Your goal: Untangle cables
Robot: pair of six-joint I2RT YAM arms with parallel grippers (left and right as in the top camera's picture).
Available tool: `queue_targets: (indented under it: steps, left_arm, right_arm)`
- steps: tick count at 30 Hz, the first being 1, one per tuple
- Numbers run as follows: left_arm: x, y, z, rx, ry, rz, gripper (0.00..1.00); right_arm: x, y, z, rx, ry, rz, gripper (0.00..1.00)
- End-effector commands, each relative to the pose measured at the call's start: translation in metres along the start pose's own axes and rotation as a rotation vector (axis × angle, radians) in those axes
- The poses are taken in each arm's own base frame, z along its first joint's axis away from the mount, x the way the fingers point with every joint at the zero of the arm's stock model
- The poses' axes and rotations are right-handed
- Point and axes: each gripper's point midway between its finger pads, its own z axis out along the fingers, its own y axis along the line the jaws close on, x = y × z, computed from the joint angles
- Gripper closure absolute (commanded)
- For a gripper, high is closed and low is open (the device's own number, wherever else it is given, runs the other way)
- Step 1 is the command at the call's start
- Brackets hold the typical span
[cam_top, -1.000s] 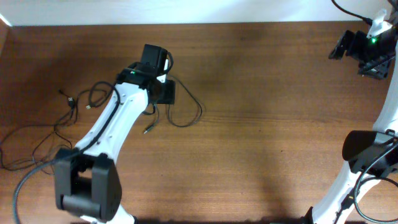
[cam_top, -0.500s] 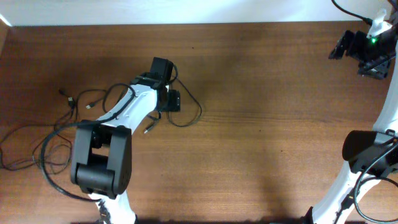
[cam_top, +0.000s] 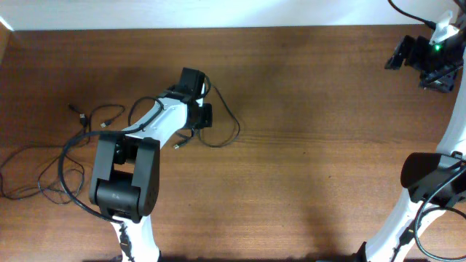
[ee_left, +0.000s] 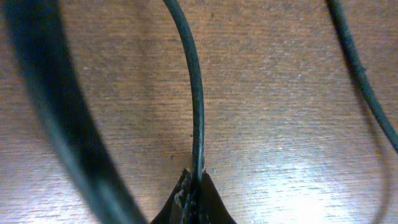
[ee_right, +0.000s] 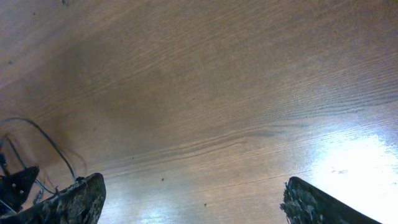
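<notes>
The cables are thin black cords. One cable (cam_top: 227,125) loops on the wood just right of my left gripper (cam_top: 203,116), and its small plug (cam_top: 178,145) lies below the gripper. More cables (cam_top: 51,164) lie loose and bunched at the table's left side. In the left wrist view my left gripper (ee_left: 196,186) is shut on a thin cable (ee_left: 194,93) that runs straight up from the fingertips, and another cable (ee_left: 364,81) curves past on the right. My right gripper (cam_top: 426,62) hangs at the far right back. It stands open (ee_right: 193,208) over bare wood.
The left arm's own thick black cable (cam_top: 73,145) arcs out over the loose cords at the left. A blurred thick black cord (ee_left: 56,118) crosses the left of the left wrist view. The brown wooden table (cam_top: 313,145) ends at a white wall (cam_top: 233,11) at the back.
The left gripper shut on the thin cable. The left arm's elbow swung in toward the middle, and the plug below the gripper shifted slightly up and right. The right arm stayed still.
</notes>
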Motion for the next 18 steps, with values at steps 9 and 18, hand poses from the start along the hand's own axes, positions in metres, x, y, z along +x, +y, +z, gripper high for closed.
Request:
queue_targets:
  steps: [9,18]
  left_arm:
    - [-0.116,0.158,-0.189,-0.238,-0.463,-0.294,1.00]
    - [-0.108,0.343,-0.242,-0.443,-0.694,-0.596,1.00]
  right_arm:
    - [0.002,0.005,-0.009,-0.006,-0.018,-0.030,0.07]
    - [0.002,0.005,-0.009,-0.006,-0.018,-0.029,0.07]
